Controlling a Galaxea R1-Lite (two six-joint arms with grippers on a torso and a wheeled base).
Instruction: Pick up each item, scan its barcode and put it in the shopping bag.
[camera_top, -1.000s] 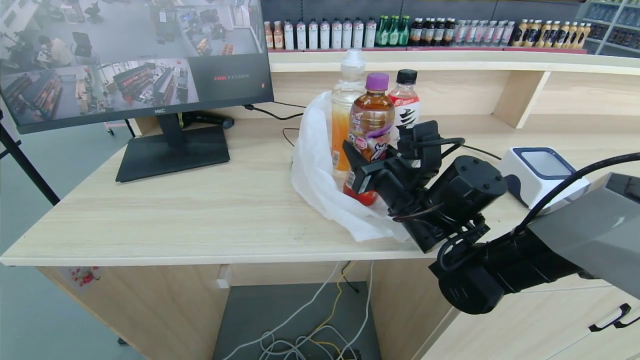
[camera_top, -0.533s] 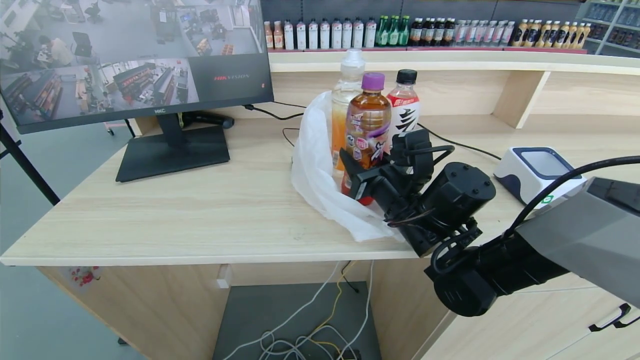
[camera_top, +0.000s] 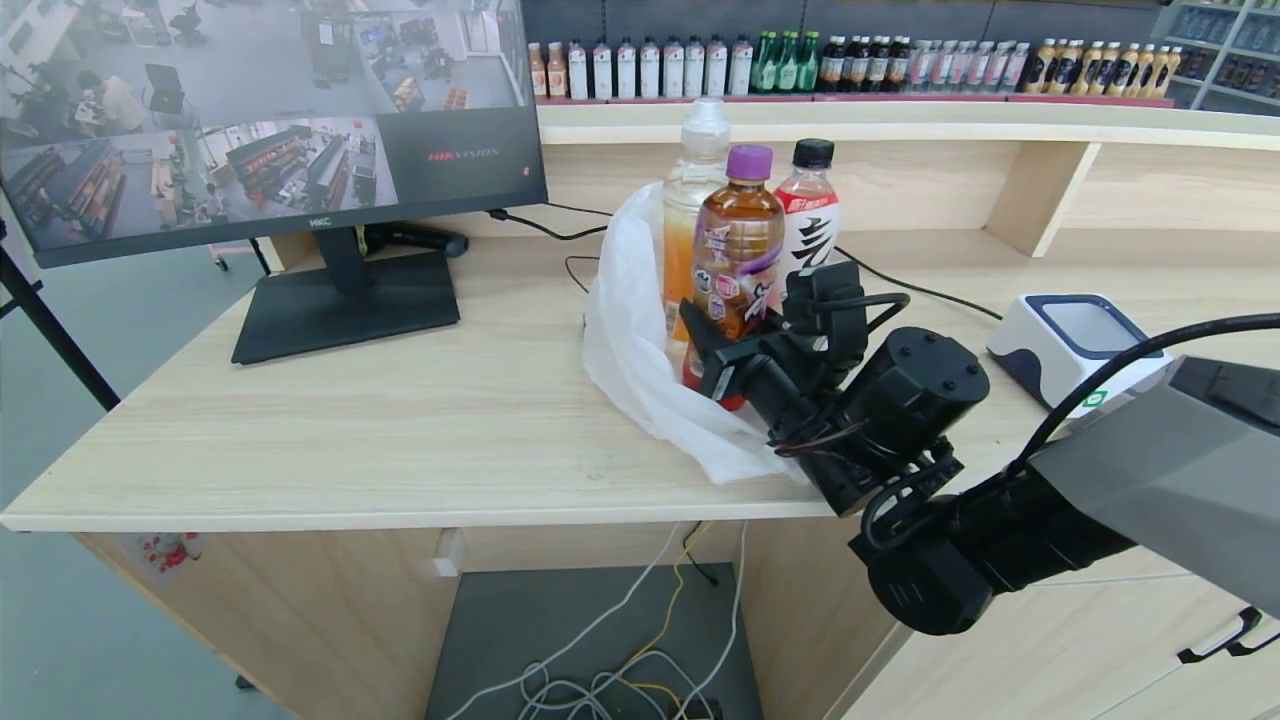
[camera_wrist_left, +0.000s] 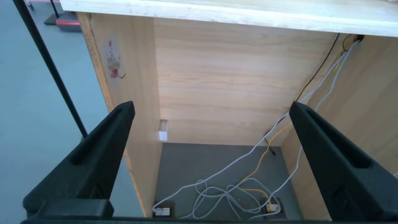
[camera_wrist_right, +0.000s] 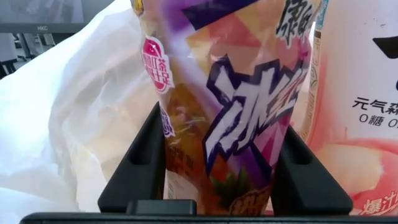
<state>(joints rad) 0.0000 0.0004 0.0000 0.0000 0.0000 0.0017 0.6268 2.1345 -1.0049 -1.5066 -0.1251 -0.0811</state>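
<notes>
A tea bottle with a purple cap (camera_top: 735, 240) stands upright at the mouth of the white shopping bag (camera_top: 630, 340) on the counter. My right gripper (camera_top: 745, 335) is half open around its lower body; in the right wrist view the fingers press both sides of the tea bottle's label (camera_wrist_right: 230, 112). Beside it stand a clear bottle with orange drink (camera_top: 688, 200), inside the bag, and a black-capped bottle with a white label (camera_top: 810, 215), just behind my gripper. My left gripper (camera_wrist_left: 211, 162) hangs open below the counter, holding nothing.
The barcode scanner (camera_top: 1070, 345) sits on the counter to the right. A monitor (camera_top: 260, 110) on a black base (camera_top: 345, 300) stands at the back left. A black cable (camera_top: 920, 290) runs behind the bottles. Loose cables (camera_wrist_left: 249, 180) lie on the floor under the counter.
My right gripper has stayed around the purple-capped bottle, which is almost where it was; over the last half second it has hardly moved.
</notes>
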